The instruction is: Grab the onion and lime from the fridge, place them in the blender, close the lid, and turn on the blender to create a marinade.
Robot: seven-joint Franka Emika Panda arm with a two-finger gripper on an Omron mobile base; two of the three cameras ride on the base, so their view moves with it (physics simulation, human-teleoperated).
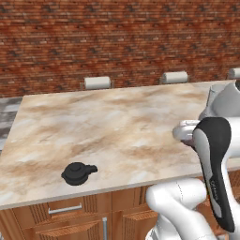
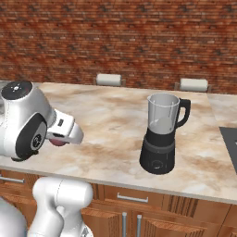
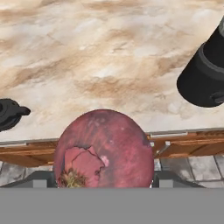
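Observation:
A big red onion (image 3: 105, 153) sits between my gripper's (image 3: 105, 180) fingers, which are shut on it, just over the counter's near edge. In the right base view the gripper (image 2: 58, 140) hangs left of the blender (image 2: 159, 139), with a bit of red onion (image 2: 57, 142) under the hand. The blender's clear jar (image 2: 163, 113) stands open on its black base (image 3: 203, 74). The black lid (image 1: 78, 173) lies on the marble counter (image 1: 108, 126) near its front left, and the lid (image 3: 8, 113) is also at the hand view's left edge. Lime and fridge are out of view.
The counter is an island with wooden drawers (image 2: 132, 199) below its front edge. White stool tops (image 2: 109, 79) (image 2: 193, 84) stand behind its far edge, before a brick wall (image 2: 120, 37). A dark cooktop (image 2: 230, 143) lies at the right.

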